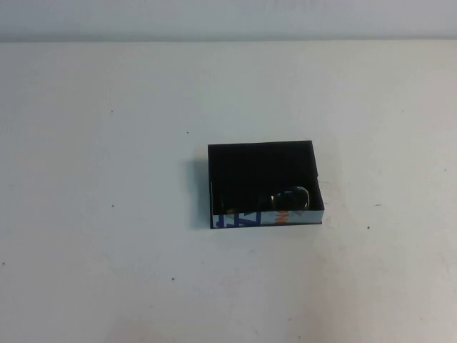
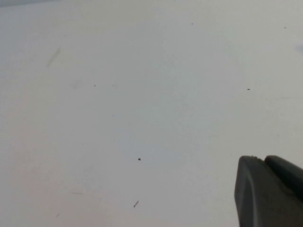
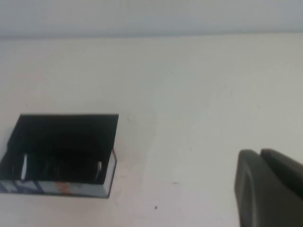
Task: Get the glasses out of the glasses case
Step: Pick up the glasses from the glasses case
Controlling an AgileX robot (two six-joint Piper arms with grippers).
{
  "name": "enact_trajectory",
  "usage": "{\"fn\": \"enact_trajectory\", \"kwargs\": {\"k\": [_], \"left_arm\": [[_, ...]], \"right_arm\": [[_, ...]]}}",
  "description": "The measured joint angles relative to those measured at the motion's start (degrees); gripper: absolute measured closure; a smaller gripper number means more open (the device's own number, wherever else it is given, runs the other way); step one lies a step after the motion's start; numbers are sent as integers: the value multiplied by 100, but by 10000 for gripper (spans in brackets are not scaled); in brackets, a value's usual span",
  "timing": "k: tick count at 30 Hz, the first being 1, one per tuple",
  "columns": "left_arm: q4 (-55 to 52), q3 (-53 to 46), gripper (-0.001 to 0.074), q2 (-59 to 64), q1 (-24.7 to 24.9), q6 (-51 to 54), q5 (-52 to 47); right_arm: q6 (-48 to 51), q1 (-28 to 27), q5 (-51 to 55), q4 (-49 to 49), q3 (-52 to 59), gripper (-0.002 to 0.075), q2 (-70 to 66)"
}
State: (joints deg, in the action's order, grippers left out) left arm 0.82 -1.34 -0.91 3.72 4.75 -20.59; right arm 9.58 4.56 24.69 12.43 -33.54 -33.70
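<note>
The glasses case [image 1: 246, 220] is an open black box in the middle of the white table, its white side with blue marks and an orange patch facing me. The dark glasses [image 1: 289, 197] lie inside along that near side, one greyish lens showing. The right wrist view shows the case [image 3: 108, 175] ahead with the glasses [image 3: 61, 166] inside it. My right gripper [image 3: 259, 152] is shut and empty, hovering well away from the case. My left gripper [image 2: 262, 158] is shut and empty over bare table. Neither arm appears in the high view.
The white table [image 1: 107, 214] spreads on all sides of the case, with small dark specks on it. Its far edge meets a pale wall [image 1: 228, 18] at the back.
</note>
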Motion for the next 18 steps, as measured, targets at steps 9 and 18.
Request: {"fn": "enact_trajectory", "kwargs": {"k": [9, 18], "left_arm": [[0, 0, 739, 0, 0, 0, 0], [0, 0, 739, 0, 0, 0, 0]], "right_arm": [[2825, 548, 2468, 677, -2346, 744, -2639], [5123, 1249, 3788, 376, -4156, 744, -5118]]}}
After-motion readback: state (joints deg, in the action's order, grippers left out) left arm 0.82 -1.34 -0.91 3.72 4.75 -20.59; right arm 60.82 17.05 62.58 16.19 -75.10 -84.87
